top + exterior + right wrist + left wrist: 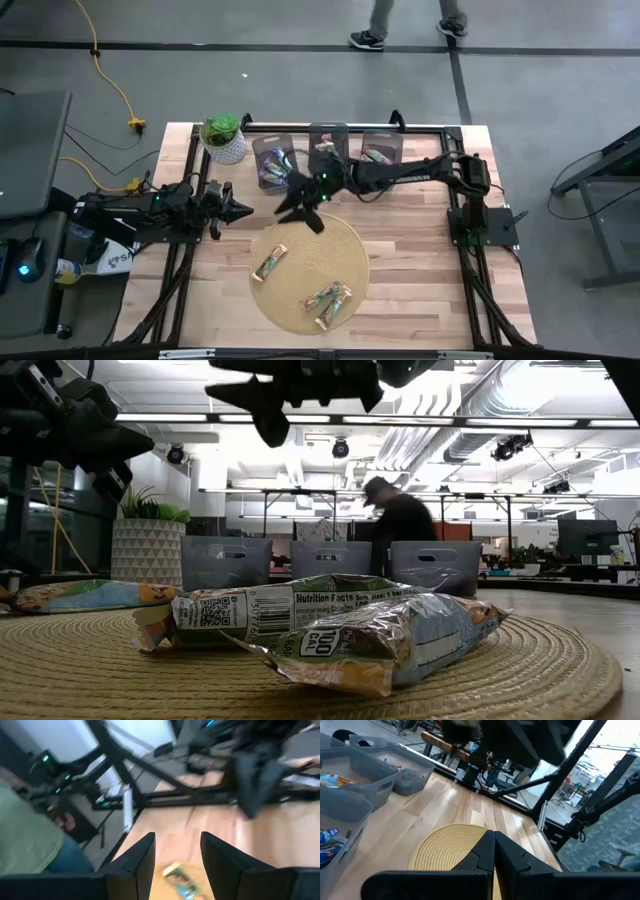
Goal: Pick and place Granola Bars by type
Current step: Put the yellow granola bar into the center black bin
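High view puts the right gripper over the far edge of the round straw mat, fingers spread apart with nothing between them; its own wrist view confirms the gap, with one granola bar lying below on the mat. The left gripper waits at the table's left side, fingers pressed together and empty in its wrist view.

Low view alone gives readable print: "Nutrition Facts" and a barcode on one wrapper, and "100 CAL" on the bar in front.

Three granola bars lie on the mat from above: one alone and a touching pair. Three clear grey bins stand in a row at the far edge, each holding bars, too small to count. A potted plant stands beside the leftmost bin. A person shows beyond the bins.
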Motion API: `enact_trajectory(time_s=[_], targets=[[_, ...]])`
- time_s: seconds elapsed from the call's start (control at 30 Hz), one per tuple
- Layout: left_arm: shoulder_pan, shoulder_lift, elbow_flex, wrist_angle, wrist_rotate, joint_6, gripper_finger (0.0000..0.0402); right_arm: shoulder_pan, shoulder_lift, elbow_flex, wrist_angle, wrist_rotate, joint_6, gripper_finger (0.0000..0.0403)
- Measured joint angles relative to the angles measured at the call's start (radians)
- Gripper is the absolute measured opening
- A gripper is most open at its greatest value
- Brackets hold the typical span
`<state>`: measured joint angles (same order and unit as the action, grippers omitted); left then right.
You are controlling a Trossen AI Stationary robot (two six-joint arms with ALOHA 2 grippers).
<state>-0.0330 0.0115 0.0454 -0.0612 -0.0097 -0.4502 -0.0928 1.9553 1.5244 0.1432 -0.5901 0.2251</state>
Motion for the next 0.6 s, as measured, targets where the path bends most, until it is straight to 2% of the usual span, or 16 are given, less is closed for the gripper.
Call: enact_trajectory(time_s=[0.17, 0.4, 0.6], targets=[[0.000, 0.000, 0.000, 0.000, 0.000, 0.000, 0.0001, 0.071, 0.000, 0.000, -0.073, 0.018, -0.035, 0.0142], [0.000, 0.000, 0.000, 0.000, 0.000, 0.000, 0.0001, 0.167, 0.000, 0.010, -0.242, 0.146, -0.055, 0.0142], [0.000, 0.000, 0.000, 0.000, 0.000, 0.000, 0.0001, 0.287, -0.001, 0.144, -0.533, 0.395, -0.194, 0.0142]])
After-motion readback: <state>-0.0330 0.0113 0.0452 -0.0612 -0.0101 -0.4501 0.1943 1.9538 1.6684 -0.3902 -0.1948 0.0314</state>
